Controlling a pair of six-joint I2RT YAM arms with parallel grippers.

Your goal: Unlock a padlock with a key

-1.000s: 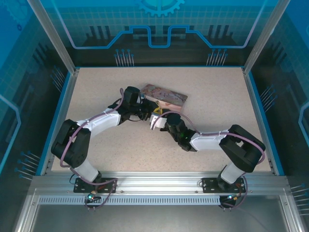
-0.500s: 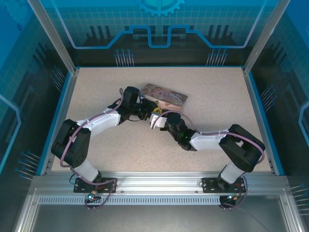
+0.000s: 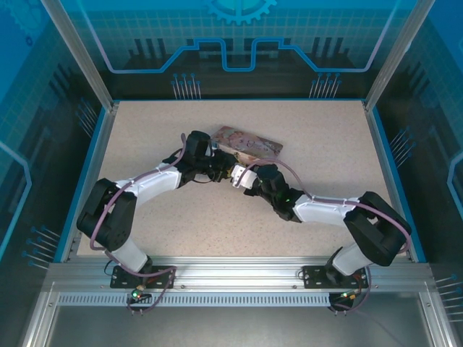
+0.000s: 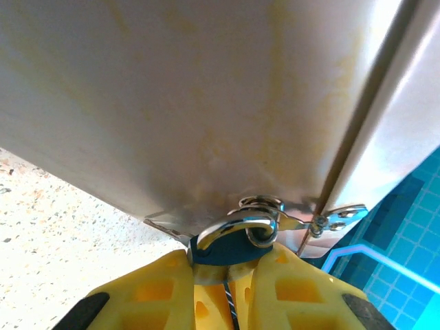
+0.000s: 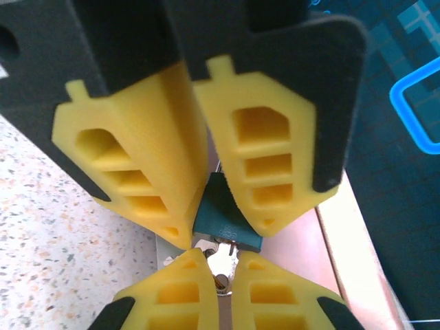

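The padlock (image 4: pixel 230 249) has a dark blue body, and its metal shackle (image 4: pixel 242 221) is hooked through the clasp of the pink tin (image 3: pixel 249 143). My left gripper (image 4: pixel 230 267) is shut on the padlock body from below. In the right wrist view the padlock (image 5: pixel 223 212) sits between the left gripper's yellow fingers (image 5: pixel 155 161). The silvery key (image 5: pixel 221 262) meets the padlock's underside, with my right gripper (image 5: pixel 220 273) shut on it. From above, the left gripper (image 3: pixel 221 170) and right gripper (image 3: pixel 239 176) meet tip to tip in front of the tin.
The tin's pale front side looms close before the left gripper. Its metal clasp (image 4: pixel 331 218) juts out to the right. Speckled tabletop (image 3: pixel 318 144) spreads around both arms, bounded by blue walls (image 3: pixel 383 166).
My right gripper has closed on the key, and its arm has stretched out, elbow shifting right. The left arm has held still with the padlock.
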